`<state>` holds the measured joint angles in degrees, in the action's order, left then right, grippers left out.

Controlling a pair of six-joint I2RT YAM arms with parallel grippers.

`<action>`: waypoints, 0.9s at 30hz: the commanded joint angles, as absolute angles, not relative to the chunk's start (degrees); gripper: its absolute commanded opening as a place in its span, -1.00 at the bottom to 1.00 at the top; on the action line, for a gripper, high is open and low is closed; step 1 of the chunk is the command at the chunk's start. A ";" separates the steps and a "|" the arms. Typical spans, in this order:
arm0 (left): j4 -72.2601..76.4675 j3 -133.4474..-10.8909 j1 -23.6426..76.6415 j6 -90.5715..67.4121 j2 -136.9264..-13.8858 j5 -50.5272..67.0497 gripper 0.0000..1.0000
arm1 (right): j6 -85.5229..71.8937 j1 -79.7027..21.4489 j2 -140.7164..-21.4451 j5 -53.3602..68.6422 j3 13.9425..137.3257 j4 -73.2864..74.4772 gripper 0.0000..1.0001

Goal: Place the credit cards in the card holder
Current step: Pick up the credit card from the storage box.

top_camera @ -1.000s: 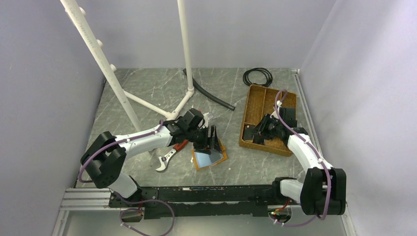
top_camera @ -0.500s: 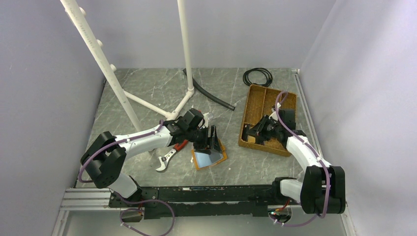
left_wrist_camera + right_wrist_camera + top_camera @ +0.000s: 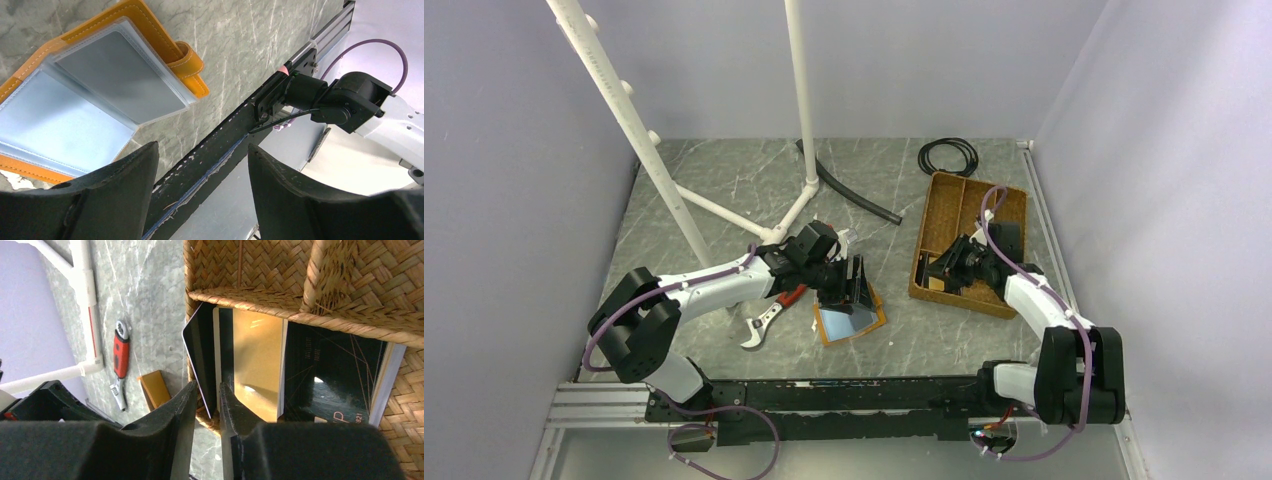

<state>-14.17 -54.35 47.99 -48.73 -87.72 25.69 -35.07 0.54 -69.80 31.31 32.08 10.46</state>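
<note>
Standing at the near edge of the grey marbled table (image 3: 724, 180), one sees both arms reaching away from their bases. Right side: a woven divided tray (image 3: 974, 181) lies near the right edge, and the credit cards (image 3: 300, 370) are in its nearer compartment. The right gripper (image 3: 939, 268) is lowered into that compartment at its left wall. In the wrist view its two fingers (image 3: 182, 407) stand nearly closed, on either side of the lower edge of a black card (image 3: 200, 355) that is tilted up on edge against the tray's wall. Just right of it, flat or nearly so, lie a gold card (image 3: 255, 365) and a dark card with thin gold lines (image 3: 335, 375); a pale edge shows beneath the latter.

Centre: the card holder (image 3: 852, 322), orange with bluish clear sleeves, lies open and flat on the table, well apart from the tray. Its strap tab (image 3: 187, 55) curls at one edge. The left gripper (image 3: 849, 290) hovers just over the holder's far side with its jaws spread wide and nothing between them; the wrist view shows both fingers (image 3: 130, 185) apart with bare table and the base rail between.

Left of the holder, a red-handled adjustable wrench (image 3: 769, 312) rests on the table. Farther back stand a white pipe frame (image 3: 664, 175), a black hose (image 3: 849, 192) and a coiled black cable (image 3: 948, 155).
</note>
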 commanded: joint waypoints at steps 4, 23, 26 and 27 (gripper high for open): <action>-11.50 -53.92 47.96 -48.17 -87.09 27.10 0.41 | -31.33 -0.92 -70.38 30.16 33.84 8.52 -0.41; -15.20 -54.49 47.68 -46.98 -84.63 25.18 0.44 | -25.51 -10.94 -61.68 7.51 48.15 31.21 -1.00; -14.89 -54.70 46.25 -46.59 -83.45 27.11 0.61 | -22.14 -10.99 -58.31 14.64 49.97 32.77 -1.00; -13.79 -54.30 45.01 -46.65 -82.78 29.04 0.74 | -21.06 -11.11 -58.77 20.26 50.46 32.67 -1.00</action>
<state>-15.18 -53.65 47.46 -48.07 -86.46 25.74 -26.37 -10.70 -61.25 11.97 46.52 28.45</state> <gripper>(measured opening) 0.793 0.007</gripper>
